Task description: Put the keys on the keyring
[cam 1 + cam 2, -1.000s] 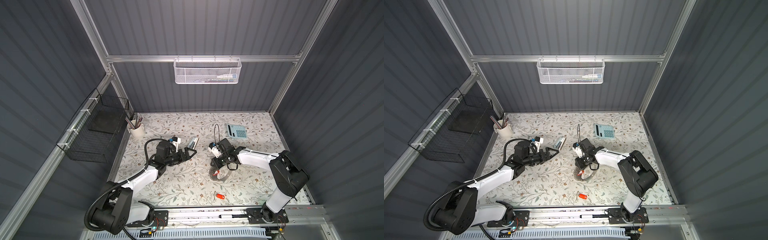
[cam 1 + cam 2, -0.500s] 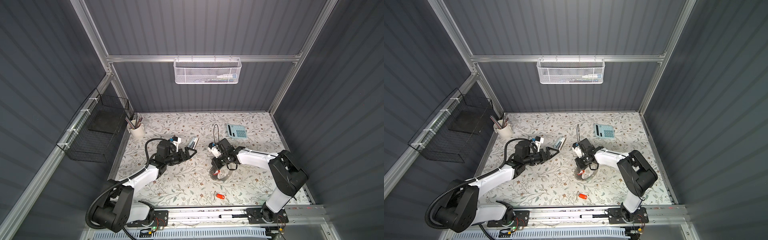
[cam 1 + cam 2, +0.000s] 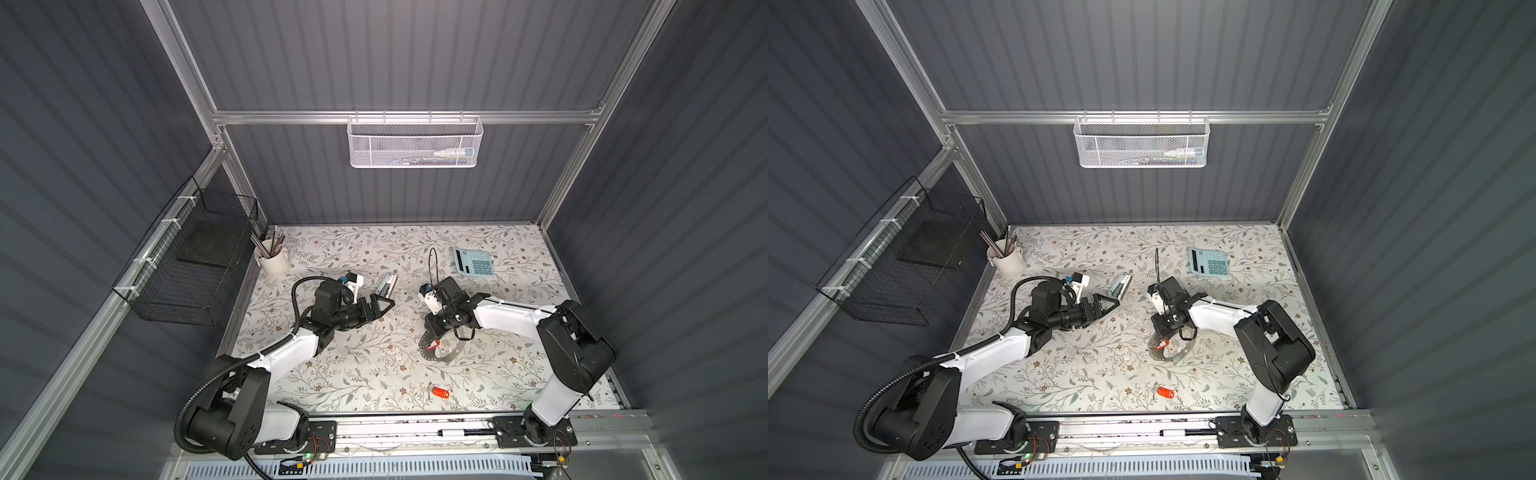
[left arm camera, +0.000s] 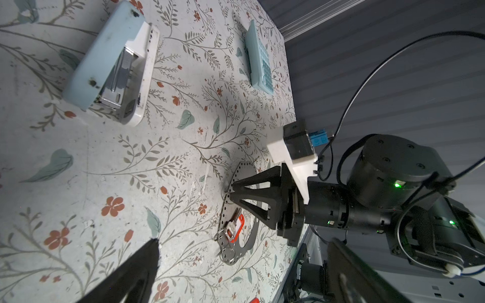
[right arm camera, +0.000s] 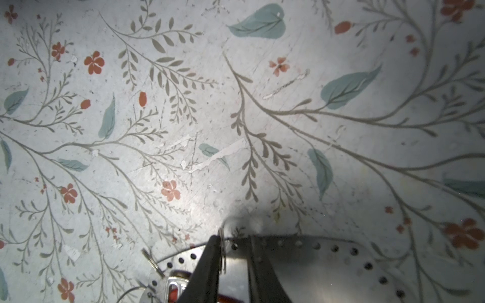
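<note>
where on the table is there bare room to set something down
Bare: the back strip between cup and calculator; the front stretch between left arm and loose key. Crowded: the middle, where stapler, left tool, right tool and keyring cluster.

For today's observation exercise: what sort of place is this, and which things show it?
Probably a robot test cell dressed as an office desk: grey panelled walls enclose two arms, with a calculator, a stapler and a pencil cup on the tabletop.
</note>
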Robot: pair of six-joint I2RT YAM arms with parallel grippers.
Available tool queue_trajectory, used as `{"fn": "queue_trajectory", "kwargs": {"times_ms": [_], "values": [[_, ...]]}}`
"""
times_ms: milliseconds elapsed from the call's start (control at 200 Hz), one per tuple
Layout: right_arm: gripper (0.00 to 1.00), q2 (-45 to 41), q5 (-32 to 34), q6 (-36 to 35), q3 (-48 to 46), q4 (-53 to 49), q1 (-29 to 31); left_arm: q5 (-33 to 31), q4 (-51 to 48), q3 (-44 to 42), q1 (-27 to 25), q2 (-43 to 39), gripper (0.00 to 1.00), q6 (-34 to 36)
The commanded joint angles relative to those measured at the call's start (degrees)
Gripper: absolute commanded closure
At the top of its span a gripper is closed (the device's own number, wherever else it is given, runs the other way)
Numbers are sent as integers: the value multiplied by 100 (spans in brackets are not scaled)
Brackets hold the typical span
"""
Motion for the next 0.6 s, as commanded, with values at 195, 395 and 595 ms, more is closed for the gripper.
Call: {"fn": "queue_trajectory", "kwargs": {"times_ms": [195,395,595], "values": [[87,-125,-222,59,28,-34,24,79,-166,210,17,-16,0,328],[100,-360,-315,-30,-59,20,24,-4,-795,584,17,-182,5,1022],[100,-819,-712,-362,-85,82,15,-115,-1259,993,17,-430,12,1957]]}}
